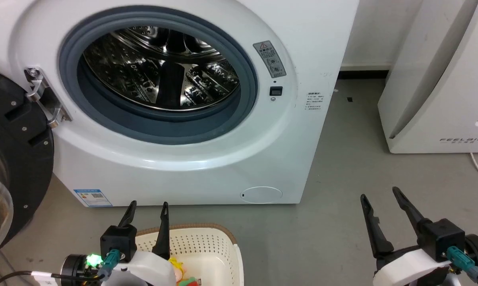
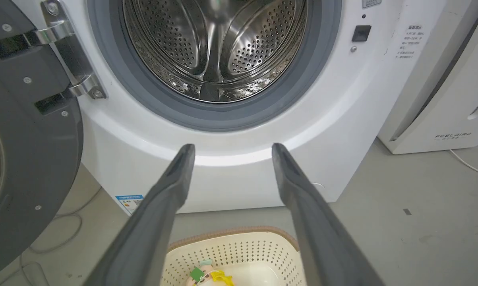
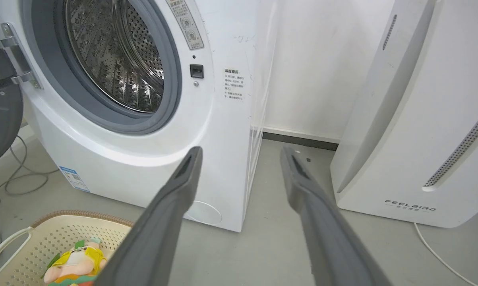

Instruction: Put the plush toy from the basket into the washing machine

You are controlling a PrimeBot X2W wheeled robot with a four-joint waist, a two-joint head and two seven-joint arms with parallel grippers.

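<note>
I have my left gripper (image 1: 149,203) spread at lower left, above the basket (image 1: 219,254). The plush toy (image 3: 78,258) lies inside the basket. My right gripper (image 1: 379,192) is spread at lower right. The washing machine (image 1: 175,159) stands upper left with its door (image 1: 20,151) open.

The left gripper (image 1: 149,203) has its two long dark fingers spread, with nothing between them. Just beneath and behind those fingers sits the cream-white perforated plastic basket with a brown woven-look rim (image 1: 207,248). In it lies the small plush toy of yellow, peach and orange-red (image 1: 179,272), partly hidden by the gripper's body. Beyond the fingertips rises the large white front-loading washing machine (image 1: 175,159), and its black-rimmed glass door (image 1: 20,159) swings open off to their left. The right gripper (image 1: 378,192) is also spread and empty above grey concrete floor (image 1: 334,222). Past its fingers stands a white FEELBIRD appliance (image 1: 441,79).
</note>
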